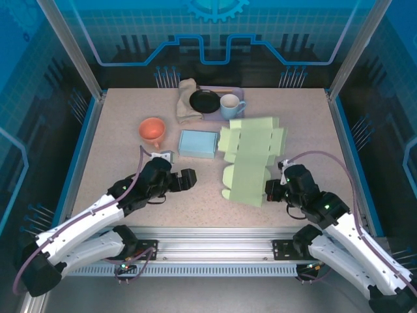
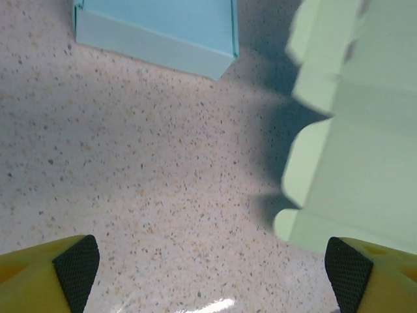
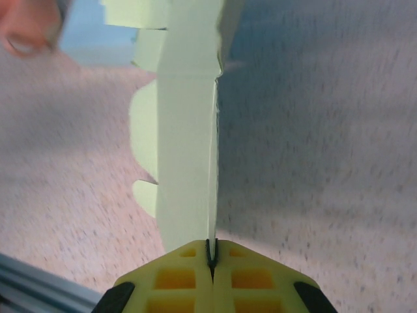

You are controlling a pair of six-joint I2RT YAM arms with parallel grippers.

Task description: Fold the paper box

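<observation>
**Right gripper pinches the green blank; left waits open**

The right gripper (image 3: 212,255) is pressed together on the near edge of the paper box (image 1: 251,156), a flat green cut-out stretching away ahead of its fingertips. Pinching that rim probably lets it lift and bend the nearest panel, which appears to curl up off the table (image 1: 117,163). The left gripper (image 2: 212,274) hangs spread wide with nothing between its fingers. The blank's scalloped flaps lie just ahead to its right, so it is likely placed to brace that side. A blue box (image 2: 156,32) lies ahead to its left. Crease lines are hard to make out, and the pads hide how much sheet sits inside the pinch.
</observation>
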